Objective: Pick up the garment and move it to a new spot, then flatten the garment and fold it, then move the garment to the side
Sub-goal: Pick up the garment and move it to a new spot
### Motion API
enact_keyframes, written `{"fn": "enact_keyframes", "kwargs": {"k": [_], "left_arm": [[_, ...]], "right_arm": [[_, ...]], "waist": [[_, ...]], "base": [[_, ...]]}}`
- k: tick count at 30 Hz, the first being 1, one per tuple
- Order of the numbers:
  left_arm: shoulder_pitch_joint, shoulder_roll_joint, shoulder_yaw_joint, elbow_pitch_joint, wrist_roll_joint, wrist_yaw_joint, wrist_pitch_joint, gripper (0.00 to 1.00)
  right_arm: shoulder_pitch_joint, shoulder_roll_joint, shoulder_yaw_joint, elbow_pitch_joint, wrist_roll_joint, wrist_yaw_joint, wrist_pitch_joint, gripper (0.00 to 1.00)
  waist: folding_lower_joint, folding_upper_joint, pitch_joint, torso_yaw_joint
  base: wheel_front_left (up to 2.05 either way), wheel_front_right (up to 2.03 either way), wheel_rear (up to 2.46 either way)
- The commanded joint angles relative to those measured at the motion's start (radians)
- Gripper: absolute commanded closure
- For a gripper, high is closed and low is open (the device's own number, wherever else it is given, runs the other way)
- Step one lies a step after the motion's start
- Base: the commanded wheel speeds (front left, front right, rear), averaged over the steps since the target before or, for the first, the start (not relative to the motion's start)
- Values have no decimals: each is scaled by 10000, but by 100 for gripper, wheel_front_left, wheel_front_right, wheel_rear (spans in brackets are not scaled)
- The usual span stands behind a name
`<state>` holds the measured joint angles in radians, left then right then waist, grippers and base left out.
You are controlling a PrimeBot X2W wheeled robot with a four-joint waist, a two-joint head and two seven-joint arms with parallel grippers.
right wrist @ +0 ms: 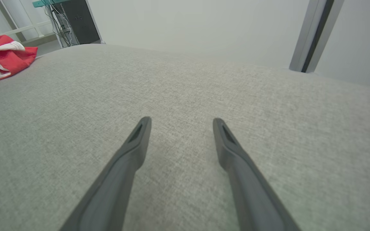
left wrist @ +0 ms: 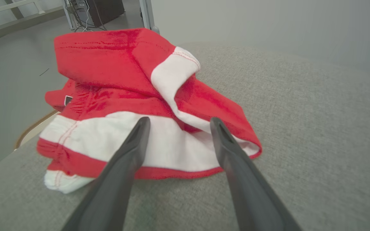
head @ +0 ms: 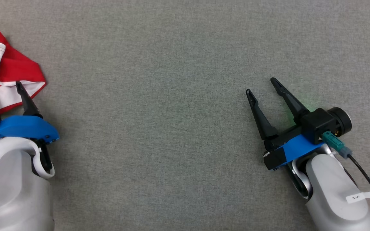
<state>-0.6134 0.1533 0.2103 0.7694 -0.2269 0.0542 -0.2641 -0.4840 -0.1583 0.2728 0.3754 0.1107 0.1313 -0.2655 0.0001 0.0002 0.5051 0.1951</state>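
Observation:
The garment (head: 8, 69) is red with white bands, crumpled in a heap at the far left edge of the grey cloth-covered table (head: 172, 96). In the left wrist view the garment (left wrist: 133, 96) lies just ahead of my fingers, its white band beneath the tips. My left gripper (head: 5, 89) stands open at the garment's near edge, nothing between its fingers. My right gripper (head: 261, 86) is open over bare table at the right, far from the garment. The right wrist view has the garment (right wrist: 5, 56) at its far left and my right gripper (right wrist: 180, 122) open over bare fabric.
The table's left edge (left wrist: 30, 130) runs close beside the garment, with floor below. A dark cabinet with cables (right wrist: 75, 21) stands beyond the table. A grey post (right wrist: 313, 35) rises behind the far right side. A black cable (head: 365, 179) trails from the right wrist.

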Motion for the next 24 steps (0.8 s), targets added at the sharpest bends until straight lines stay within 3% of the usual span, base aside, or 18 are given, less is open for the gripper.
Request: {"fn": "enact_keyframes", "kwargs": {"k": [1, 10, 11, 12, 18, 24], "left_arm": [[-332, 112, -16, 78, 96, 48, 0, 0], [-1273, 365, 200, 2423, -152, 192, 145, 0], [-1351, 403, 185, 2607, -180, 133, 143, 73], [-1413, 414, 202, 2750, -232, 95, 129, 100], [-1679, 477, -49, 2701, -58, -183, -7, 100], [-1464, 432, -554, 784, 533, -731, -14, 100]], "right_arm": [[69, -212, -50, 184, 60, -9, 26, 0], [39, -301, -124, 142, 178, -14, 35, 0], [61, -293, -136, 167, 183, -14, 35, 0], [88, -280, -143, 194, 192, -14, 35, 0], [269, -110, -322, 351, 223, -11, 25, 0], [439, 266, -523, 466, 251, -6, 15, 0]], "waist": [[-1, -2, 46, -43], [-1, -2, 196, -398], [-1, -2, 175, -416], [-1, -2, 132, -436], [-1, -2, -317, -503], [-1, -2, -1087, -637]], "base": [[0, 0, 0], [0, 0, 0], [0, 0, 0], [0, 0, 0], [0, 0, 0], [0, 0, 0]]}}
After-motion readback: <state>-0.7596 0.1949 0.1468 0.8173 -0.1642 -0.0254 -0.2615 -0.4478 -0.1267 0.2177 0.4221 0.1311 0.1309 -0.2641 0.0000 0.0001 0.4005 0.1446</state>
